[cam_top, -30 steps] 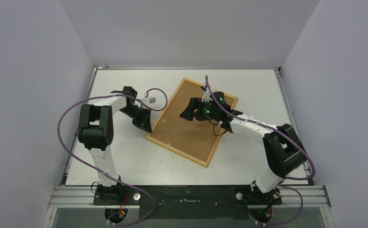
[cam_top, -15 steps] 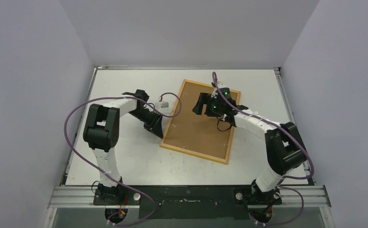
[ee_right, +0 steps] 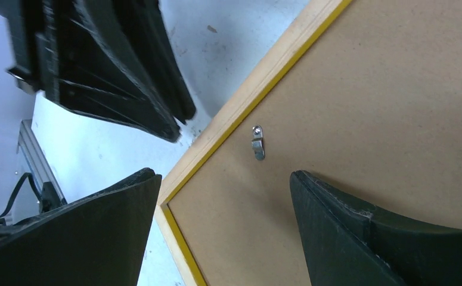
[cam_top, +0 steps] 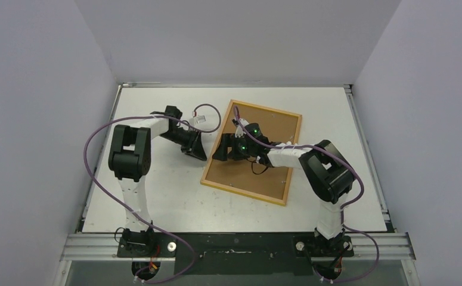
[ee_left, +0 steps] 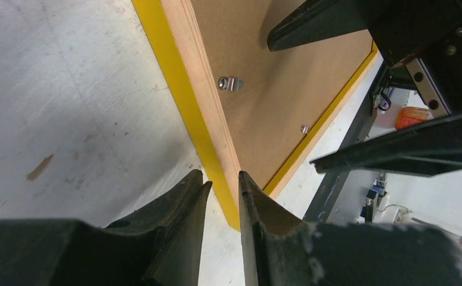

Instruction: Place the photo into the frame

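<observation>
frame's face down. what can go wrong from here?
1. The left gripper, fingers barely apart, sits near a corner of the frame; a nudge could slide it.
2. The right gripper hangs open over a small clip lying flat on the backing board; the wide jaws may slip off it.
3. No photo shows in any view.

Frame [ee_left: 201,89], lying face down, askew on table [cam_top: 157,196], pale wood back up, yellow edge showing

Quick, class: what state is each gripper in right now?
Left gripper: nearly closed at a corner of the thin yellow picture frame; grip cannot be told.
Right gripper: open, holding nothing, above the brown fibreboard backing panel.
</observation>
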Robot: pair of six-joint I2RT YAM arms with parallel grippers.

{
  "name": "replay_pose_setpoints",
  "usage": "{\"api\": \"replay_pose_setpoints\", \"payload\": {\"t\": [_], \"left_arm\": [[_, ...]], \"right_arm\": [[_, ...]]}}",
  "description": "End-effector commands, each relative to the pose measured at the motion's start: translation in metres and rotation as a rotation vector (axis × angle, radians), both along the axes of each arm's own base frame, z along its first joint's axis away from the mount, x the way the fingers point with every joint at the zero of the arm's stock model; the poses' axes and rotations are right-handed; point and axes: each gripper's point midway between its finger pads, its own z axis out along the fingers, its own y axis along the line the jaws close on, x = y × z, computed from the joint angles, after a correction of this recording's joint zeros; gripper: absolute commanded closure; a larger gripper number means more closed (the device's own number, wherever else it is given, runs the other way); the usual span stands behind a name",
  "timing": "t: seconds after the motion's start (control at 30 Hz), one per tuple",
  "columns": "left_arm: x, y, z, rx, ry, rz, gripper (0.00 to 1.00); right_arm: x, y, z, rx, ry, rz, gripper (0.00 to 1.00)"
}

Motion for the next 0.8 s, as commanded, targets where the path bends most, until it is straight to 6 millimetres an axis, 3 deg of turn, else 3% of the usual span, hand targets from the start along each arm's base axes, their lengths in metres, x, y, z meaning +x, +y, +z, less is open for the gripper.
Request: {"api": "replay_pose_setpoints", "payload": {"t": [0.0, 0.27, 0.77], "left_arm": [[0.011, -0.014, 0.0, -0.048, 0.006, 0.007, 0.75], [0.007, -0.018, -0.012, -0.038, 0.028, -0.008, 0.76], [0.005, -0.015, -0.024, 0.009, 0.048, -0.01, 0.82]], "right_arm": [[0.013, 0.024, 0.035, 0.124, -0.088, 0.027, 0.18], [0.008, 0.032, 0.017, 0.114, -0.065, 0.04, 0.19], [-0.008, 0.05, 0.008, 0.14, -0.034, 0.085, 0.22]]}}
